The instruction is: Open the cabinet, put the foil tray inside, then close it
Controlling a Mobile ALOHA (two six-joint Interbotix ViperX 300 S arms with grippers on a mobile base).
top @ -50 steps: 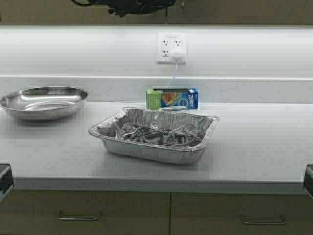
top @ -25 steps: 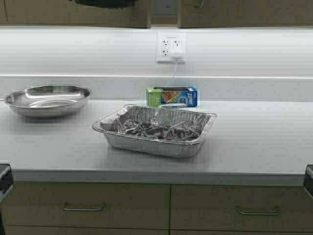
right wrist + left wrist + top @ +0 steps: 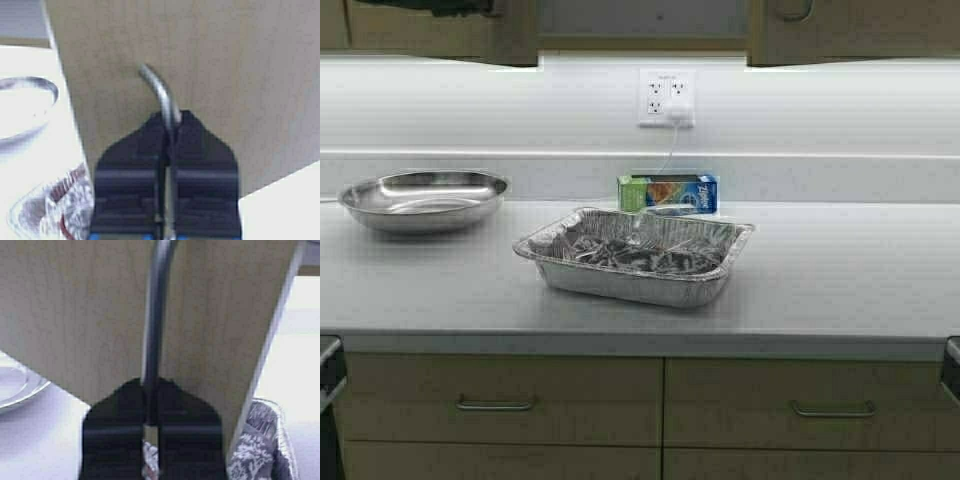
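The foil tray sits on the grey counter, also seen in the left wrist view and the right wrist view. Above it, the cabinet's two tan doors stand apart, the left door and right door framing a pale interior. My left gripper is shut on the left door's metal handle. My right gripper is shut on the right door's curved handle. In the high view only a dark bit of the left arm shows.
A round steel bowl rests at the counter's left. A green and blue bag box stands against the backsplash under a wall outlet. Base cabinets with drawer pulls run below the counter edge.
The robot has backed away: the counter sits higher and more of the base cabinets shows. Both cabinet doors have swung apart, from shut to a wide gap showing the interior.
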